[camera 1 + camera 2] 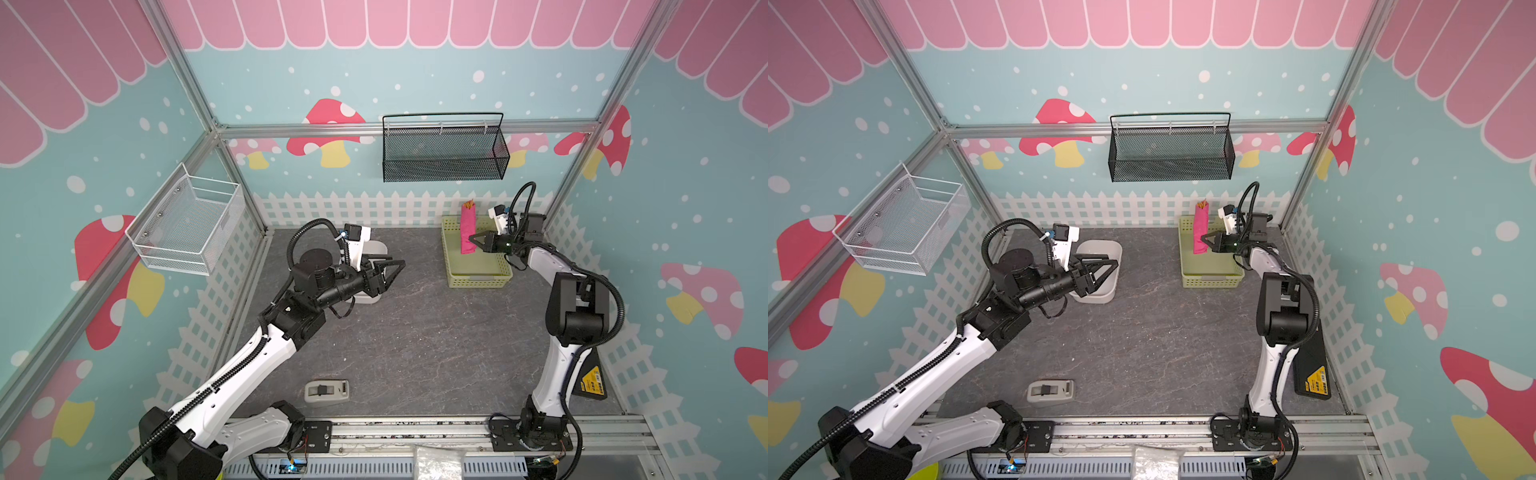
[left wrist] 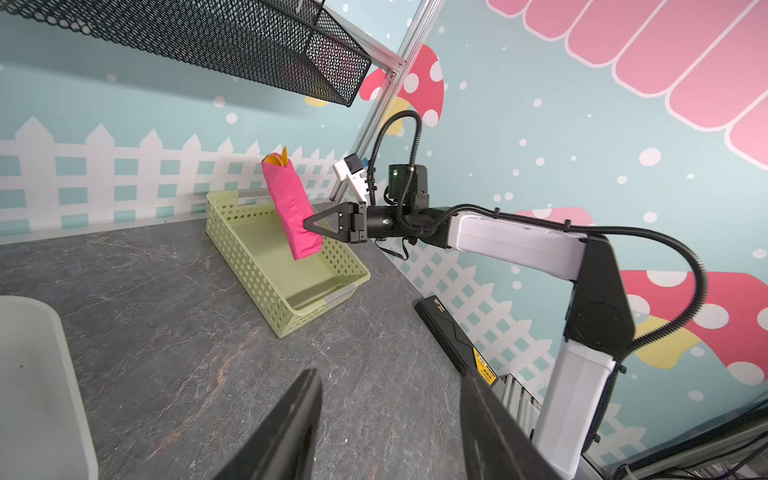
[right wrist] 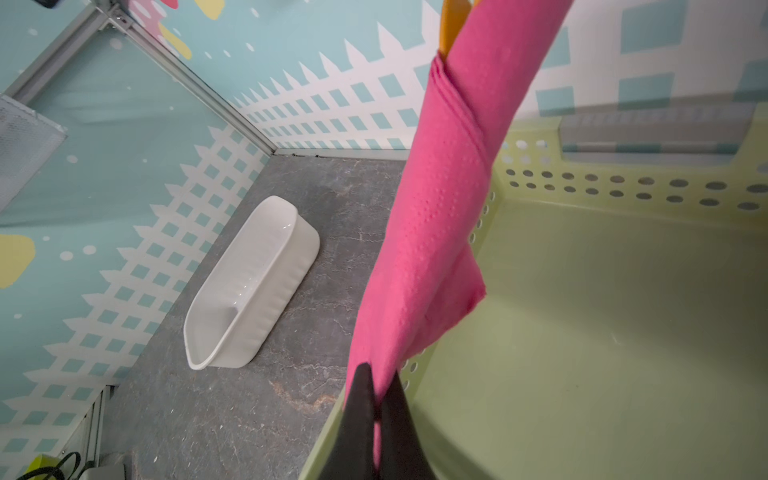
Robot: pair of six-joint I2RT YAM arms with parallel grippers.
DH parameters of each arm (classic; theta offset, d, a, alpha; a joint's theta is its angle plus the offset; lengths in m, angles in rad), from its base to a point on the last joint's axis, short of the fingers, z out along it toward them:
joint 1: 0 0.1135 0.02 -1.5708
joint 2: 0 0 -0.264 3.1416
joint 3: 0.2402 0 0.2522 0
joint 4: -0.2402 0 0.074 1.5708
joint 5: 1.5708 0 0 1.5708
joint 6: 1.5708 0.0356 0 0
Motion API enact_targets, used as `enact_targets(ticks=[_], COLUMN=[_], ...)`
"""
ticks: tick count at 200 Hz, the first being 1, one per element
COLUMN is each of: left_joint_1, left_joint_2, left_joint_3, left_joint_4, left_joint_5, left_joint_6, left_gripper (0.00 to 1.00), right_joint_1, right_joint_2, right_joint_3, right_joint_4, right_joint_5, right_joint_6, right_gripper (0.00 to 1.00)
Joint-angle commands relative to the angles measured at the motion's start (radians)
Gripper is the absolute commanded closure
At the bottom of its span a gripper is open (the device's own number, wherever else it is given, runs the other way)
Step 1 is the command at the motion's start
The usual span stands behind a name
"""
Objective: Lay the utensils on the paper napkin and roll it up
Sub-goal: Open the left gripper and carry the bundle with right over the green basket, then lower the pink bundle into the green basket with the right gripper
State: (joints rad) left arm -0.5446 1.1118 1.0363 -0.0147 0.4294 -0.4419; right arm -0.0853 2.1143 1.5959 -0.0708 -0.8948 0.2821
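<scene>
Magenta paper napkin (image 1: pixel 468 230), rolled round the utensils (image 1: pixel 468 203), is gripped over green basket (image 1: pixel 478 275) by right gripper (image 1: pixel 471 239) jaws; left gripper (image 2: pixel 390 374) jaws are noted half-open, empty.

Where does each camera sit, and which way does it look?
Both top views: high overhead, looking down on the table; left arm and right arm show.
Left wrist: on the left arm, facing the right gripper, shut on the napkin roll over the green basket; open left gripper shows.
Right wrist: on the right arm, looking along its gripper at the roll.
All share roll and basket.
</scene>
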Motion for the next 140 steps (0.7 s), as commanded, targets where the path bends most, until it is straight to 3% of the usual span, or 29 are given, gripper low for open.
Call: enact_targets(ticks=[1,57,140], left_joint_1=[0.003,0.003,0.003], left_joint_2=[-0.023,-0.028,-0.018], left_joint_3=[-0.012,-0.036,-0.032], left_joint_4=[-0.02,-0.01,-0.008], left_joint_5=[-0.017,-0.034,-0.031], left_joint_6=[-0.003,-0.023,-0.03], left_gripper=[0.45,0.45,0.45], right_joint_1=[0.005,0.019,0.058], right_joint_2=[0.059,0.223,0.315], right_joint_3=[0.081,0.209,0.28], right_joint_4=[-0.099,-0.252,-0.345], right_joint_5=[0.006,0.016,0.004], right_joint_6=[0.002,-0.041,-0.095], right_gripper=[1.0,1.0,1.0])
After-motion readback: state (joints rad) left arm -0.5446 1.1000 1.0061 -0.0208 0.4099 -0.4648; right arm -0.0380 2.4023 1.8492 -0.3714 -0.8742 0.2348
